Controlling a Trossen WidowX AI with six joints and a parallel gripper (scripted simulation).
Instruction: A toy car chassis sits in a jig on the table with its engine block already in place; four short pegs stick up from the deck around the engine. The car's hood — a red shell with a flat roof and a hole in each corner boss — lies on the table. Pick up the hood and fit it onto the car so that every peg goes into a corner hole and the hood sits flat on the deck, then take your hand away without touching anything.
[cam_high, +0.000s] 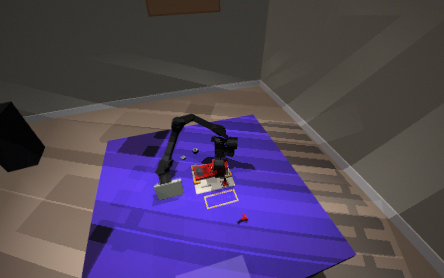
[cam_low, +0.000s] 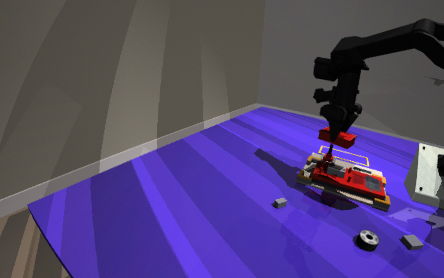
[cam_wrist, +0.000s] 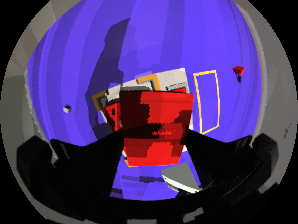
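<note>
The red hood (cam_low: 337, 138) (cam_wrist: 157, 120) is held in the air between the fingers of my gripper (cam_low: 340, 131) (cam_wrist: 154, 131), which is shut on it. The hood hangs above the chassis end with the upright red-and-black piece, with a gap below it, and touches nothing there that I can see. The red chassis (cam_high: 201, 171) (cam_low: 358, 181) sits in the white and orange jig (cam_high: 202, 189) (cam_low: 382, 204). A grey part of the engine area shows in the exterior view. The pegs are too small to tell, and the hood hides much of the deck in the wrist view.
A yellow outlined rectangle (cam_high: 205, 201) (cam_wrist: 218, 100) lies beside the jig. A small red-and-black part (cam_high: 243, 218) (cam_wrist: 239, 71) lies beyond it. A pale box (cam_high: 169, 190) (cam_low: 422, 175) stands near the arm's base. A wheel (cam_low: 368, 240) and small grey blocks (cam_low: 280, 203) (cam_low: 412, 242) lie on the other side.
</note>
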